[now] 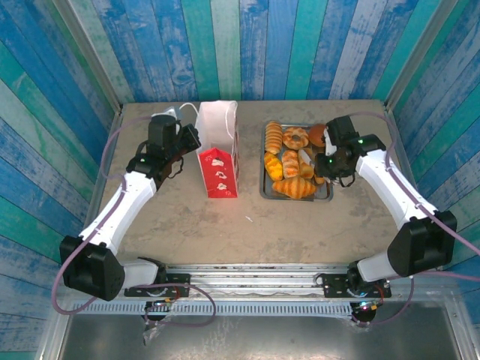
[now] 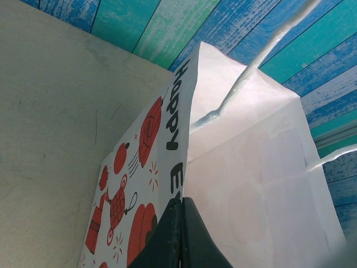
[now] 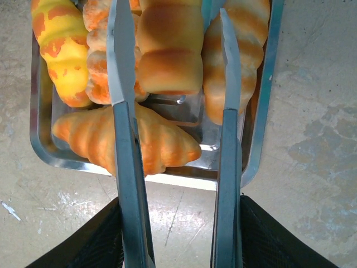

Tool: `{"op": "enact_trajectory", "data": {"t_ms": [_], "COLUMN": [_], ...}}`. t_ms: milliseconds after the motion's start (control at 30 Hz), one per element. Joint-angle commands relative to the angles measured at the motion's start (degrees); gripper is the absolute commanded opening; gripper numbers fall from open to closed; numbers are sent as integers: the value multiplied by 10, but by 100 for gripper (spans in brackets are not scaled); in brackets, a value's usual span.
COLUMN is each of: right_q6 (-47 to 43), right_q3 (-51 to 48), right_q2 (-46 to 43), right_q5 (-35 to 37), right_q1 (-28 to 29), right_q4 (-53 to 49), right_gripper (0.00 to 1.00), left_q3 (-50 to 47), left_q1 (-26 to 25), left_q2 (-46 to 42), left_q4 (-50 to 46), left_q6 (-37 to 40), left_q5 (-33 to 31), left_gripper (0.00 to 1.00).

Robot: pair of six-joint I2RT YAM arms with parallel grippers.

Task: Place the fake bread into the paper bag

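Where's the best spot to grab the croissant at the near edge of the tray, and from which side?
Probably the thick middle of the croissant, from above, with the tongs closing across its short width. It lies flat and tapers to narrow ends, and the tray rim beside it blocks a low sideways approach.

The paper bag (image 2: 251, 190) reads "Happy", perhaps then "E".

1. Walls (image 1: 300, 45): weathered planks painted blue and teal, rising beyond and to both sides of the left gripper (image 2: 181, 223) and right gripper (image 1: 326, 165).
2. Table (image 1: 187, 225): mottled beige top beneath both grippers.
3. Light: even, diffuse.
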Motion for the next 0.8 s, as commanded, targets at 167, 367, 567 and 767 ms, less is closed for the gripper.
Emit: {"op": "enact_trajectory", "data": {"t_ms": [167,367,567,767], "right_q6": [-7,-10,-18,-25], "right_q3": [24,30,38,47], "right_q2": [17,33,49,64], "right_q5": [2,7,18,25], "right_q1": [8,12,16,19], "right_q4": [2,-1,-8,-17], "right_gripper": [52,52,52,51], "left_q3": [-7,-7,-7,-9], "left_q1": [-3,-3,-2,-2], "left_q2": [-38,-38,-39,-41], "left_q4": [7,8,9,8], "left_q6": [5,5,5,5], "left_q5": [-3,-2,-1,-1], "left_gripper": [0,0,0,0]}}
